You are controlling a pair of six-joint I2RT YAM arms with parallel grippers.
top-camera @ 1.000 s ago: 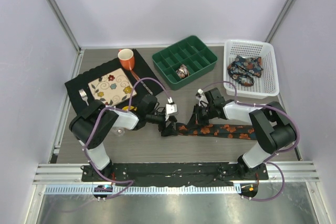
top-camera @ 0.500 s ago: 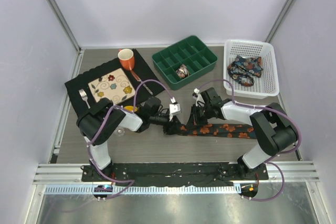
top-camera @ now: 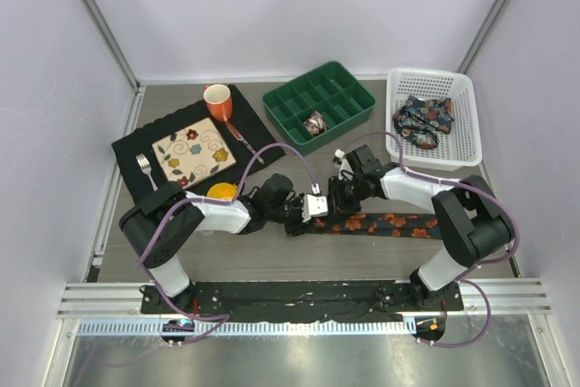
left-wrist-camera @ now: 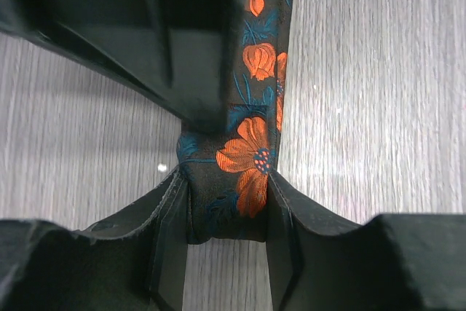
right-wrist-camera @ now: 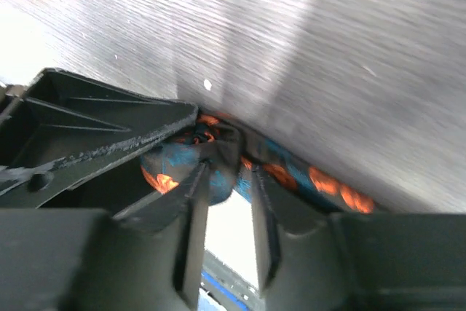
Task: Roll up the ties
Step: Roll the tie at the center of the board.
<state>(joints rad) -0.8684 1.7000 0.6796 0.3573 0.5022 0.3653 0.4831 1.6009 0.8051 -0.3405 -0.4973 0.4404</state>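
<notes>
A dark tie (top-camera: 385, 223) with orange flowers lies flat on the table in front of the arms, running left to right. My left gripper (top-camera: 303, 217) is shut on its left end, and the left wrist view shows the tie (left-wrist-camera: 247, 143) pinched between my gripper's (left-wrist-camera: 227, 218) jaws. My right gripper (top-camera: 338, 198) is just right of it, and the right wrist view shows that gripper (right-wrist-camera: 226, 180) slightly open around a bunched fold of the tie (right-wrist-camera: 218, 152). A rolled tie (top-camera: 315, 122) sits in the green tray (top-camera: 340, 83). More ties (top-camera: 422, 121) lie bundled in the white basket (top-camera: 453, 88).
At the back left, a black placemat (top-camera: 131, 147) holds a floral plate (top-camera: 192, 152), a fork (top-camera: 143, 167) and an orange mug (top-camera: 217, 101). An orange object (top-camera: 220, 191) lies beside my left arm. The table's front rail runs along the bottom.
My left gripper has slid right and down along the tie's left end, its arm stretching out. My right gripper has shifted slightly back while staying on the tie.
</notes>
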